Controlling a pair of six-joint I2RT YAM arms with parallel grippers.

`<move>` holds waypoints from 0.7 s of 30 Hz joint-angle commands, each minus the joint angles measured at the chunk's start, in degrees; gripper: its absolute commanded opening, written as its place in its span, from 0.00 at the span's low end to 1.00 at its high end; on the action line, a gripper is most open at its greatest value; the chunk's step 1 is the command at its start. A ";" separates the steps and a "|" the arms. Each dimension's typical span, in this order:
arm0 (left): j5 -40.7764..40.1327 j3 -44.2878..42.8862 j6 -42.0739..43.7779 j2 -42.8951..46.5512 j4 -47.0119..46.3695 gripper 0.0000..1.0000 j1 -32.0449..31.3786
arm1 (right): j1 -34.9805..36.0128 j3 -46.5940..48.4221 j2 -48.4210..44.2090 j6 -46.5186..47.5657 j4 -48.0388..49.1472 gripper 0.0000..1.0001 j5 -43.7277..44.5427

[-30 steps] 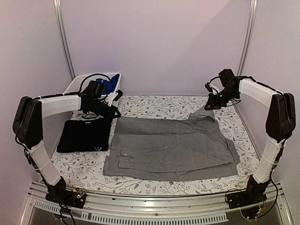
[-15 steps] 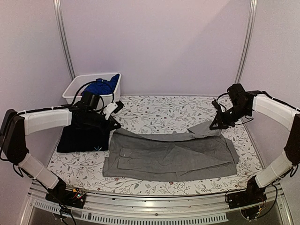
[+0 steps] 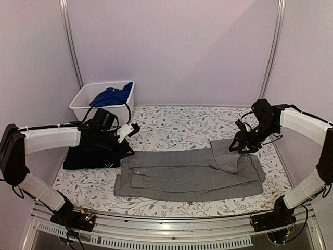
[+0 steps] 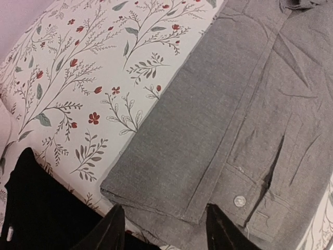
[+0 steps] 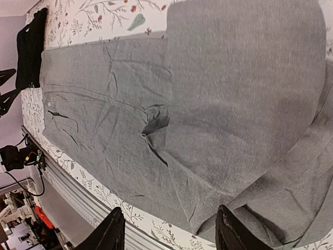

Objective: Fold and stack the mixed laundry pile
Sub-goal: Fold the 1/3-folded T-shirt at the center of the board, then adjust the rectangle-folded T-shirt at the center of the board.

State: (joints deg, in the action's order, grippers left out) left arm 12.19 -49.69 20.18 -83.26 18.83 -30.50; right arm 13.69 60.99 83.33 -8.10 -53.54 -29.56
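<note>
Top view of a flowered table (image 3: 177, 121) with a grey collared shirt (image 3: 190, 174) lying flat at the centre as a long band, its far edge folded over toward 6 o'clock. At 9 o'clock from it a black T-shirt (image 3: 88, 154) lies folded. A blue garment (image 3: 110, 97) sits in a white bin (image 3: 78, 101) at 10 o'clock.

The left gripper (image 4: 165, 229) hangs over the shirt's 9 o'clock end, jaws wide and empty. The right gripper (image 5: 169, 229) hangs over the 3 o'clock end, jaws also wide with nothing between them, above a loose flap that may be a sleeve.

The step in hand appears to be folding the grey shirt, with the lengthwise fold laid. The next move likely calls for gripping one end and carrying it across toward the other, then stacking it
</note>
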 commanded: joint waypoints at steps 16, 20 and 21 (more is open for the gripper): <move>-5.72 -13.34 -10.18 -5.33 -4.48 0.99 0.00 | -7.94 23.99 31.44 2.48 8.39 0.64 5.34; -5.73 -13.98 -10.45 -5.84 -4.01 1.00 0.00 | -8.03 27.29 35.61 2.41 8.55 0.64 5.04; -5.91 -14.02 -10.50 -5.89 -3.90 1.00 0.00 | -8.06 27.87 36.30 2.53 8.54 0.63 4.63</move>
State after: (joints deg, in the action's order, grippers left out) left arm 6.74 -62.02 10.85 -88.71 16.10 -30.48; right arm 5.87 85.19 117.23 -6.39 -46.41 -24.45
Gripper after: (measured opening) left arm 0.996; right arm 0.638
